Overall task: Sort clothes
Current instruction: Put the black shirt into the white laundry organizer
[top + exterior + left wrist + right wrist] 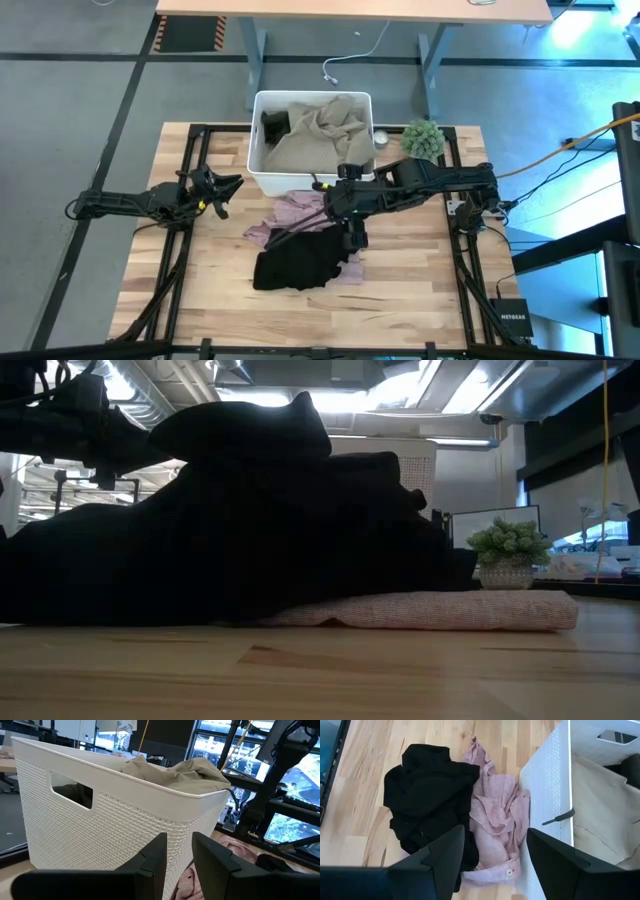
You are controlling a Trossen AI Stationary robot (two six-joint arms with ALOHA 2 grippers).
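A black garment [300, 265] lies bunched on the wooden table, partly over a mottled pink garment [290, 212]. Both also show in the right wrist view, the black one [430, 790] and the pink one [500, 820]. A beige garment [320, 135] and a black one [275, 122] lie in the white tub [262, 170]. My right gripper [355, 240] hangs open above the black garment's right edge, touching nothing [495, 865]. My left gripper [225, 188] is open and empty, left of the tub [179, 865]. No dark olive-green garment shows.
The tub stands at the table's far middle, its near wall [545, 795] close beside the pink garment. A small green plant [422, 138] stands right of the tub. Bare wood lies left, right and near of the garments. Black frame rails run along the table's sides.
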